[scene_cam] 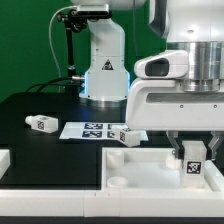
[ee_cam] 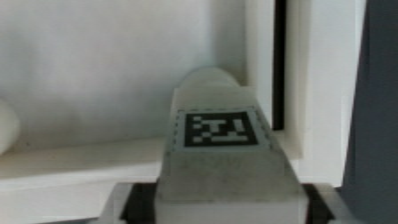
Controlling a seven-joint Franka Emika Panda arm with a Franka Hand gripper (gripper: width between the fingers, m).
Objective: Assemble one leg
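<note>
I see the gripper (scene_cam: 192,150) closed on a tagged leg (scene_cam: 192,167) over the white tray (scene_cam: 140,170). Two more legs (scene_cam: 42,123) (scene_cam: 127,135) lie near the marker board (scene_cam: 92,129).

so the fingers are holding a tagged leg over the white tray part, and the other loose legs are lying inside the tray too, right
Not quite. The gripper does hold a tagged leg over the white tray part, but the exterior view shows the other legs elsewhere: one lies on the black table, another beside the marker board.
</note>
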